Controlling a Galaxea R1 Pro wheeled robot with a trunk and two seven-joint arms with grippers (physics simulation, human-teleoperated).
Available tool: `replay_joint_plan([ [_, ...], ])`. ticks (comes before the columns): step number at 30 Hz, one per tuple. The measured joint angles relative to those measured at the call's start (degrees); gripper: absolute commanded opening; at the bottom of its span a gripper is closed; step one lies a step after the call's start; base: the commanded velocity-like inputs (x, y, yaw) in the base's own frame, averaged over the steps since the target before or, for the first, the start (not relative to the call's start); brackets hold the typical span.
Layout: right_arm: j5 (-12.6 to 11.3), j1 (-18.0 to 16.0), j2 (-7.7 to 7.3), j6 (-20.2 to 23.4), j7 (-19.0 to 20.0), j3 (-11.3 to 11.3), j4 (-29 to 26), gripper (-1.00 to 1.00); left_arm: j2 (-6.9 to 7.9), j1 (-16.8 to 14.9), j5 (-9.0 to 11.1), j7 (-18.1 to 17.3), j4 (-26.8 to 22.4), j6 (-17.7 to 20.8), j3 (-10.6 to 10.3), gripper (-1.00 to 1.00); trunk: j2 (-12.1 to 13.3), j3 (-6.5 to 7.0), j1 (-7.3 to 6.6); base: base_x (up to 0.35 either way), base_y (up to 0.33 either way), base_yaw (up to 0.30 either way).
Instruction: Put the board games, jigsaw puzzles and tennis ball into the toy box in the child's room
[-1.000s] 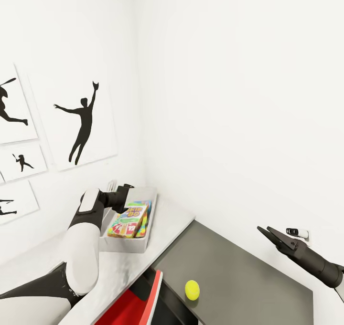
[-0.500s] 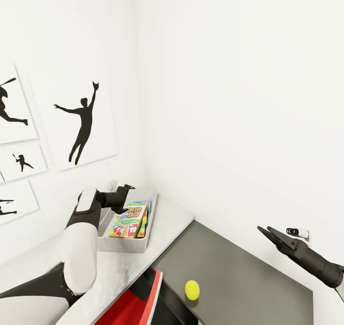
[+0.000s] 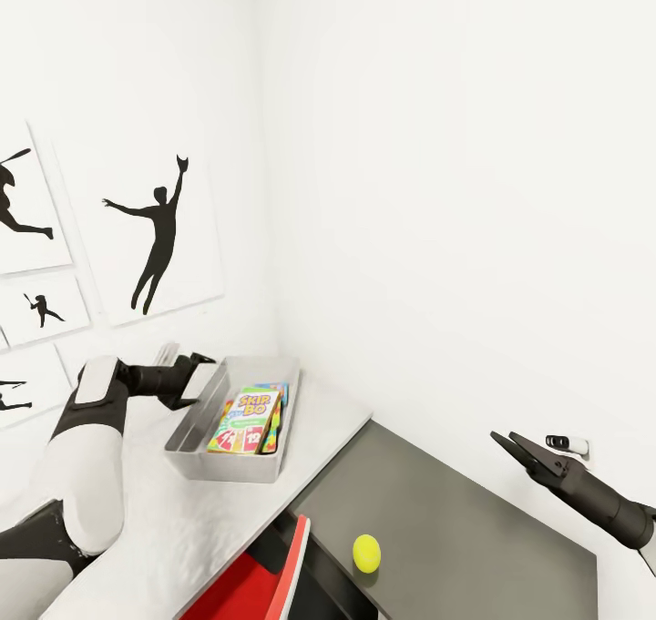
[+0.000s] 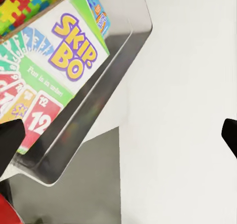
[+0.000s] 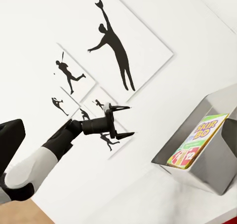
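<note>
Lying in the light grey toy box on the white table: the Skip-Bo board game on top, over a jigsaw puzzle and a blue game box edge. Resting apart on the lower dark grey cabinet: the tennis ball. Hovering just beside the box, the left gripper, fingers spread wide and holding nothing; above the cabinet's far side, the right gripper, wide open, empty.
</note>
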Motion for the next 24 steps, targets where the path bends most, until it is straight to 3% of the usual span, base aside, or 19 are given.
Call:
replay_joint_plan([
  [3, 0.01, 0.0, 0.02, -0.03, 0.0, 0.01, 0.0, 1.0, 2.92, 0.06, 1.65, -0.05, -0.15, 0.0, -2.63, 1.0, 0.0, 0.0, 0.0, 0.0, 0.0, 0.0],
  [8, 0.04, 0.0, 0.12, -0.11, -0.04, 0.02, 0.0, 1.0, 5.75, 0.11, 4.77, -0.07, -0.24, -0.01, -8.49, 1.0, 0.0, 0.0, 0.0, 0.0, 0.0, 0.0],
  [9, 0.05, 0.0, 0.15, -0.14, -0.06, 0.02, 0.0, 1.0, 6.72, 0.13, 6.56, -0.09, -0.28, -0.02, -10.86, 1.0, 0.0, 0.0, 0.0, 0.0, 0.0, 0.0],
  [14, 0.05, 0.0, 0.17, -0.17, -0.08, 0.02, 0.0, 1.0, 8.97, 0.17, 11.96, -0.15, -0.36, -0.01, -15.95, 1.0, 0.0, 0.0, 0.0, 0.0, 0.0, 0.0],
  [15, 0.06, 0.0, 0.18, -0.17, -0.08, 0.02, 0.0, 1.0, 9.75, 0.17, 14.09, -0.15, -0.38, -0.02, -17.63, 1.0, 0.0, 0.0, 0.0, 0.0, 0.0, 0.0],
  [24, 0.06, 0.0, 0.18, -0.18, -0.09, 0.02, 0.0, 1.0, 13.64, 0.3, 23.78, -1.12, -3.6, -0.04, -23.87, 1.0, 0.0, 0.0, 0.0, 0.0, 0.0, 0.0],
])
